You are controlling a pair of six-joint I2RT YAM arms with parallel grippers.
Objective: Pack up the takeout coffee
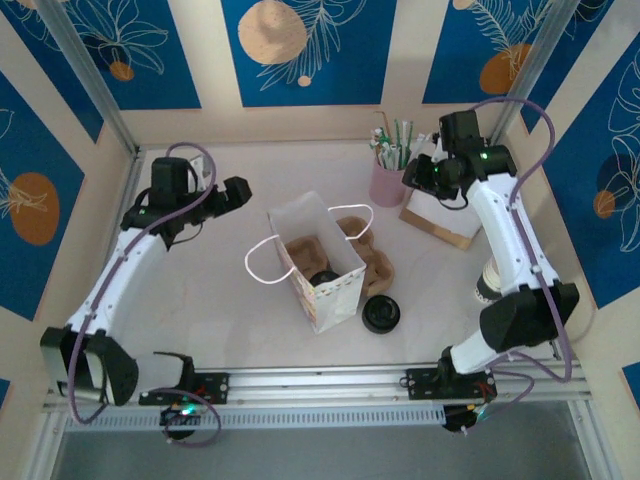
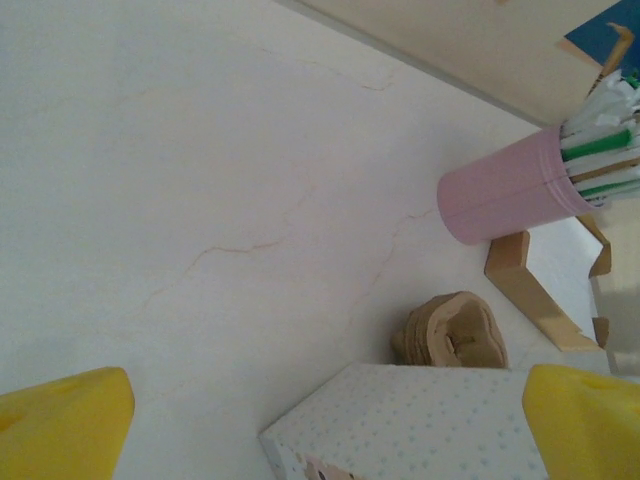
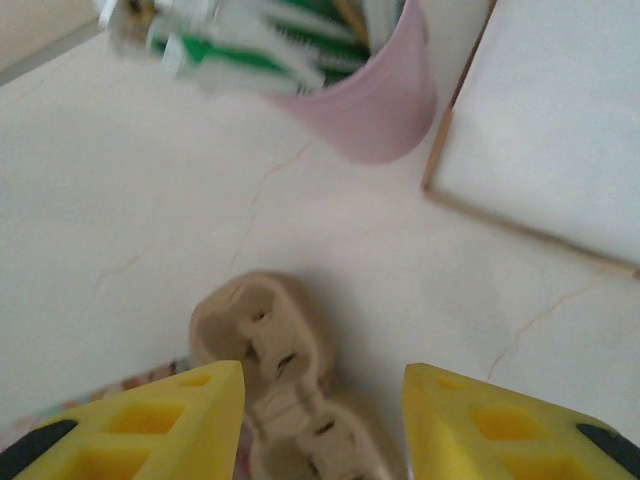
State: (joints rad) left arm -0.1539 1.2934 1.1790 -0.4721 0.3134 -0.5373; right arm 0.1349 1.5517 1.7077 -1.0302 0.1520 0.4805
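Observation:
The takeout coffee, a white cup with a dark base, stands at the table's right side, partly hidden behind my right arm. My right gripper hovers at the back, beside the pink cup of straws. In the right wrist view its jaws stand apart, with nothing between them, above brown pulp cup carriers. My left gripper hangs left of the white paper bag. In the left wrist view it is wide open over the dotted bag.
The bag stands open mid-table with a brown carrier and a dark round thing inside. A flat black lid lies to its right. Spare carriers lie behind it. A cardboard-edged white tray sits next to the straws.

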